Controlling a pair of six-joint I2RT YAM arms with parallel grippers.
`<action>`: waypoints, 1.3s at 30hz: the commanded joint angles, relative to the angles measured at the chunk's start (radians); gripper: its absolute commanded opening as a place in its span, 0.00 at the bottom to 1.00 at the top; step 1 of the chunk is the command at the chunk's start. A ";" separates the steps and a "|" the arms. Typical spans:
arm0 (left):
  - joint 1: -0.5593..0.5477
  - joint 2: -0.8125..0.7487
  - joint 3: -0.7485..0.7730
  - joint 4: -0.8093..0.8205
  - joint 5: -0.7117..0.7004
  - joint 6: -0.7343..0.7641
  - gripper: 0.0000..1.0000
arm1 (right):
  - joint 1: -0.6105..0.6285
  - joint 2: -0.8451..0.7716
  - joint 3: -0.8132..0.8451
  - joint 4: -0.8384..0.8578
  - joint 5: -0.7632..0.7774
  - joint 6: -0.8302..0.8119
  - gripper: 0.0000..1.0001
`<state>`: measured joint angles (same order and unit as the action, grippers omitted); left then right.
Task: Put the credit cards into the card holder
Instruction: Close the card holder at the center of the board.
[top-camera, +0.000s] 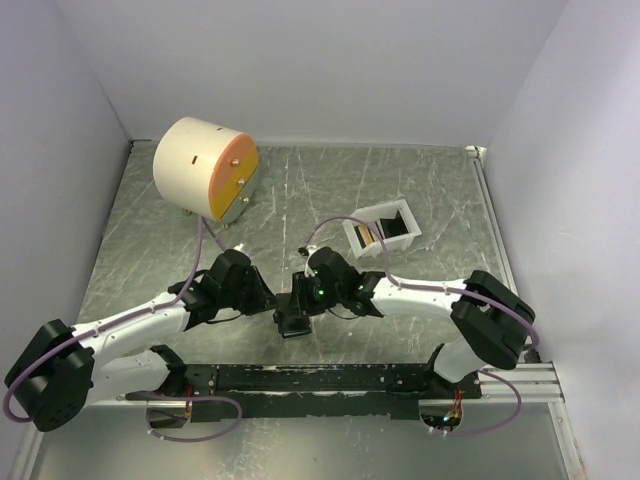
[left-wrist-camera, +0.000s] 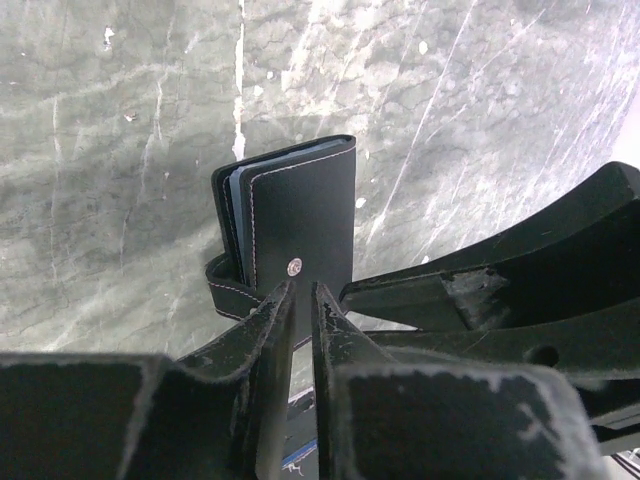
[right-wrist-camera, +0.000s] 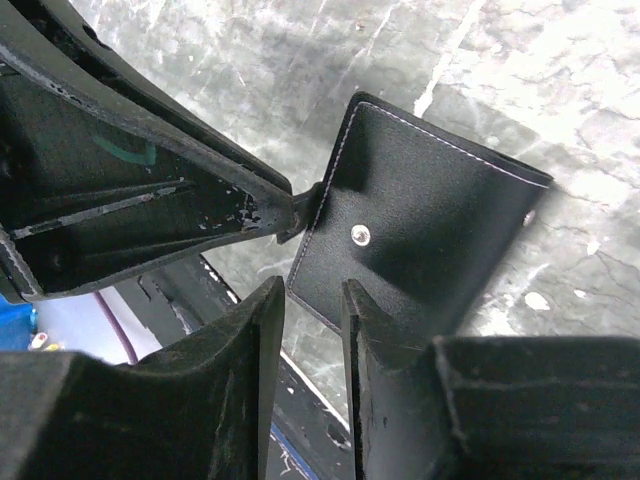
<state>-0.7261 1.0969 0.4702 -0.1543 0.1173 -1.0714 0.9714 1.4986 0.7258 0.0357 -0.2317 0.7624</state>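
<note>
**Me:** Grey marbled surface (top-camera: 420, 180), plain white walls (top-camera: 330, 60) on three sides. Big cream cylinder with an orange flat face (top-camera: 195, 165) lies at the far left. Small white open-topped rectangular tray (top-camera: 352, 236) sits right of centre. Thin orange-tan credit cards (top-camera: 368, 236) stand on edge inside the tray.

**Partner:** Where is the thing you are working on?

**Me:** The small black folding card holder with pale stitching (left-wrist-camera: 305, 220) is between my two hands. It is at the near middle of the surface, well apart from tray and cylinder. It is broad side up, with one silver snap stud (left-wrist-camera: 294, 266) low on the face turned to my left wrist. Pale blue-grey leaves show along its open side. I cannot tell whether those are cards or pockets, nor whether it touches the surface.

**Partner:** Left hand?

**Me:** My left hand (left-wrist-camera: 302, 292) is drawn narrow, with only a slit between the fingers. Its tips pinch the holder's small strap at its left side. From the right wrist, the same tips meet the middle of the holder's left edge.

**Partner:** Right hand?

**Me:** My right hand (right-wrist-camera: 312, 292) comes in from the other side. Its fingers stand a little apart, and the holder's lower edge dips into the gap. I cannot tell whether the pads press on it.
</note>
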 joint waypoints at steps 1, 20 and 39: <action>0.010 0.007 0.010 -0.009 0.000 -0.001 0.22 | 0.027 0.039 0.046 0.032 0.014 0.024 0.31; 0.123 -0.052 -0.015 -0.107 0.041 0.026 0.20 | 0.073 0.150 0.195 -0.101 0.094 -0.006 0.23; 0.127 -0.039 -0.013 -0.102 0.066 0.043 0.20 | 0.082 0.180 0.222 -0.131 0.116 -0.012 0.12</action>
<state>-0.6056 1.0595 0.4667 -0.2527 0.1551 -1.0435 1.0489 1.6676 0.9222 -0.0887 -0.1379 0.7620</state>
